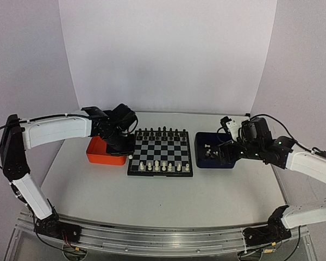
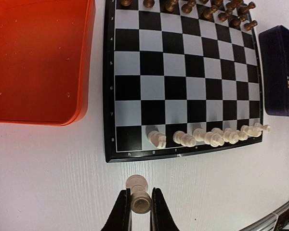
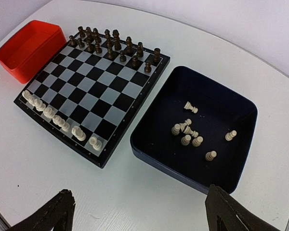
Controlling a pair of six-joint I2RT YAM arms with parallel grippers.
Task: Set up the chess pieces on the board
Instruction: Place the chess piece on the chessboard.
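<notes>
White tabletop (image 1: pixel 152 201), pale walls (image 1: pixel 168 54) behind. You see the board (image 2: pixel 183 72) between an orange tray (image 1: pixel 98 155) and a dark blue tray (image 3: pixel 154 149), with cream-white chess pieces (image 2: pixel 212 137) lining its near row. Your left gripper (image 2: pixel 140 202) clamps one cream piece (image 2: pixel 136 184) just off the board's edge; your right gripper (image 3: pixel 139 192) stands wide open, empty.

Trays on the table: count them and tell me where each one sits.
2. The orange tray sits left of the board; the dark blue tray lies just right of the board. None looks hidden.
</notes>
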